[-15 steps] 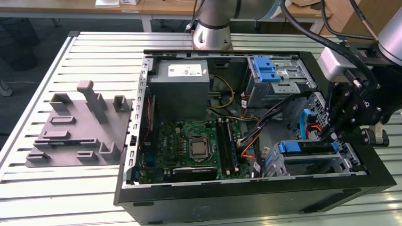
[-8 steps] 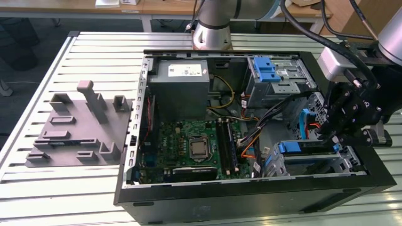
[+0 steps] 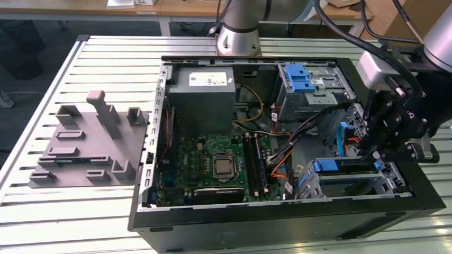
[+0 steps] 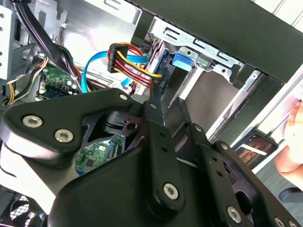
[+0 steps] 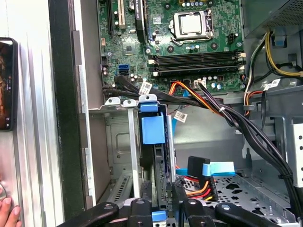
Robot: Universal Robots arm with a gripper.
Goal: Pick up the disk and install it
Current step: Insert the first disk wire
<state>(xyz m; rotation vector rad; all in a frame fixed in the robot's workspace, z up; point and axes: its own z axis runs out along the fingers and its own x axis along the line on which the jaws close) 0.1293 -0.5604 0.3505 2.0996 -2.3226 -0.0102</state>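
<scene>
Inside the open computer case (image 3: 282,222), the disk (image 5: 158,184) stands on edge in the drive cage (image 5: 120,142), blue-railed, directly ahead of the gripper (image 5: 163,210), whose fingers (image 5: 142,208) close on its near end.

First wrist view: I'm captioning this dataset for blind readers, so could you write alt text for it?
A black robot gripper reaches into an open computer case, its fingers either side of a thin drive with blue plastic rails standing on edge in a silver metal bay. Beyond lie a green motherboard and bundled cables.
</scene>
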